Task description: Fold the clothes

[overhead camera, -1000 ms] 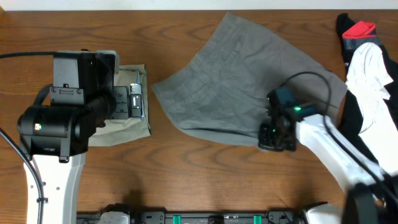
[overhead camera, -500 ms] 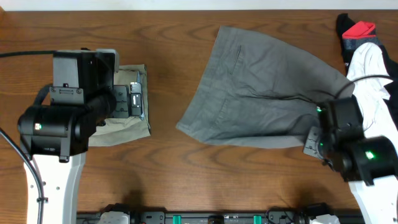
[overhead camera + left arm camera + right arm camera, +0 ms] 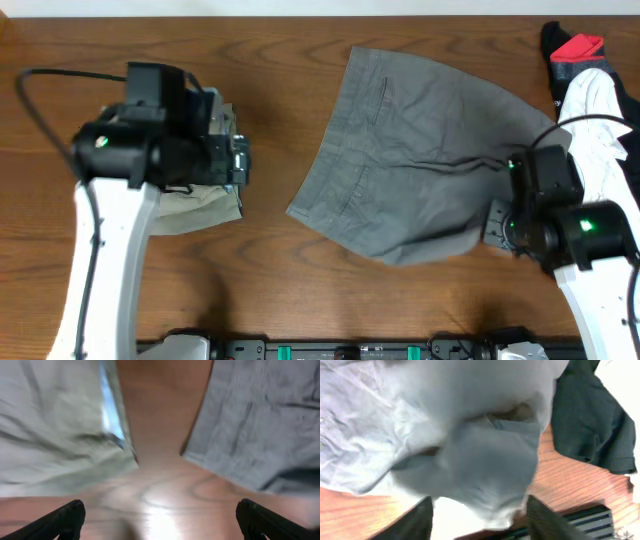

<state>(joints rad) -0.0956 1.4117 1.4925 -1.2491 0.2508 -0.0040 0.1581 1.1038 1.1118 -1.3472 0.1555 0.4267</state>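
Mid-grey shorts (image 3: pixel 420 170) lie spread across the centre-right of the table, waistband toward the left. Their right hem is bunched at my right gripper (image 3: pixel 498 226). In the right wrist view the grey cloth (image 3: pixel 470 460) sags loosely between the parted fingers (image 3: pixel 415 522), and the gripper (image 3: pixel 480 521) stands open. Folded khaki-beige shorts (image 3: pixel 195 210) lie at the left under my left arm. My left gripper (image 3: pixel 235 160) hovers at their right edge, wide open. The left wrist view shows the khaki cloth (image 3: pixel 50 425) on one side, the grey shorts (image 3: pixel 260 420) on the other and bare wood between the fingertips (image 3: pixel 65 517).
A heap of black, red and white garments (image 3: pixel 590 90) lies at the table's right edge, close to my right arm. A dark garment (image 3: pixel 585 420) from it shows beside the grey cloth. A black rail (image 3: pixel 340 350) runs along the front edge.
My right gripper dragged the grey shorts rightward, spreading them, then went from shut to open, and the hem slumped. My left arm swung down and right over the khaki shorts.
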